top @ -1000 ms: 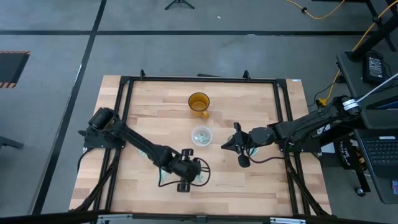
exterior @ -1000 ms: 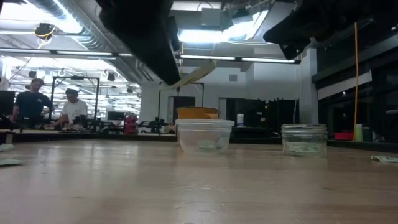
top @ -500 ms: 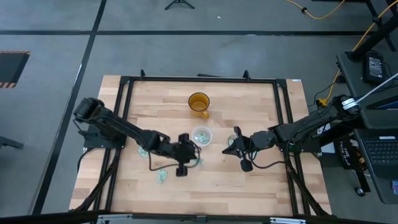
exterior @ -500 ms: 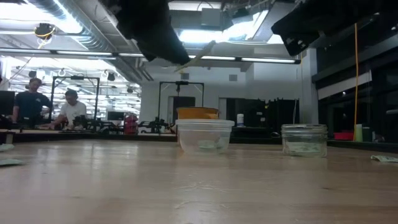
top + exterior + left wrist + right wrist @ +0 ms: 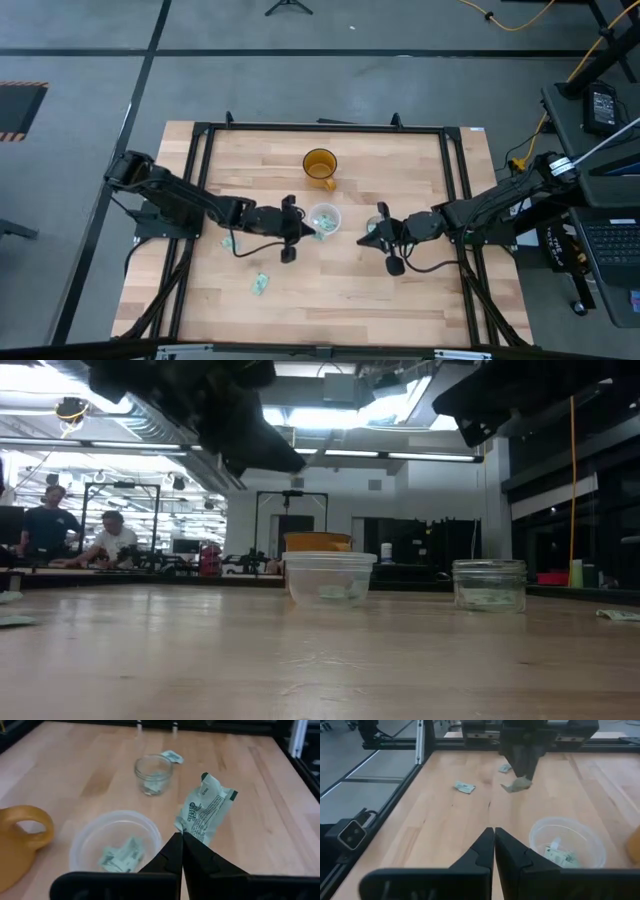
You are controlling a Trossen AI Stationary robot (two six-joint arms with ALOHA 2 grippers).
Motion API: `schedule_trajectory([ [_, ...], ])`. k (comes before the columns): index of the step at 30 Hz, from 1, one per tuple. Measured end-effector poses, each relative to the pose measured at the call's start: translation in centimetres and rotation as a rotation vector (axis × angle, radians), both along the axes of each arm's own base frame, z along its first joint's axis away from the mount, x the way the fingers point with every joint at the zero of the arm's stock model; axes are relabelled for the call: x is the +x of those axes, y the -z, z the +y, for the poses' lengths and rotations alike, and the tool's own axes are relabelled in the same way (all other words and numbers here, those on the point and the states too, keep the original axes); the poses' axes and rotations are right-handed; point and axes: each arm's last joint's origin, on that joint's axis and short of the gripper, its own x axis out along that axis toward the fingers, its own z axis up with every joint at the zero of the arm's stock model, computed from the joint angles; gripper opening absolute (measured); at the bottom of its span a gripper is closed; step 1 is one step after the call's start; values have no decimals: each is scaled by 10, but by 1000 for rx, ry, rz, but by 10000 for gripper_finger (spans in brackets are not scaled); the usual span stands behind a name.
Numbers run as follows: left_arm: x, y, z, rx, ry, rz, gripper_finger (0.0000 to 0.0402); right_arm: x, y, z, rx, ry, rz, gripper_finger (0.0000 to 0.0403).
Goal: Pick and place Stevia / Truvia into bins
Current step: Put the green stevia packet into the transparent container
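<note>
Carrying one pale green paper sweetener packet (image 5: 206, 812) toward the clear plastic cup (image 5: 116, 840).
Left gripper (image 5: 180, 837) pinched it; right gripper (image 5: 494, 833) waited closed, empty; both cups held packets, loose ones (image 5: 260, 284) remained.

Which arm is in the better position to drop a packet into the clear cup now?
The left. Its tool is shut on a packet close beside the clear cup. The right tool is shut, holding nothing.

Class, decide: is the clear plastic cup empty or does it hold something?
Not empty: the clear plastic cup holds packets lying on its bottom.
</note>
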Motion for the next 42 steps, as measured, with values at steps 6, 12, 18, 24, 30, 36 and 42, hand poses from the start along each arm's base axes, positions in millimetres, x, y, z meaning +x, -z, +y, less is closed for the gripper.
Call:
schedule_trajectory([
  [6,5,0,20,-12,-72,-12,2,0,0,-1,-19,39,-2,19],
  [12,7,1,44,-28,-127,3,2,0,1,-2,-41,50,0,19],
  [18,15,-15,69,-58,-151,140,2,1,1,-4,-93,37,-7,19],
  [24,23,-26,77,-40,-170,224,2,3,1,-12,-96,67,2,19],
  [30,46,-26,70,5,-62,300,2,5,2,-19,-94,98,8,19],
  [36,63,-13,71,21,-40,503,2,5,3,-19,-97,99,20,19],
  [42,82,-1,71,42,-18,550,2,4,4,-20,-103,99,37,19],
])
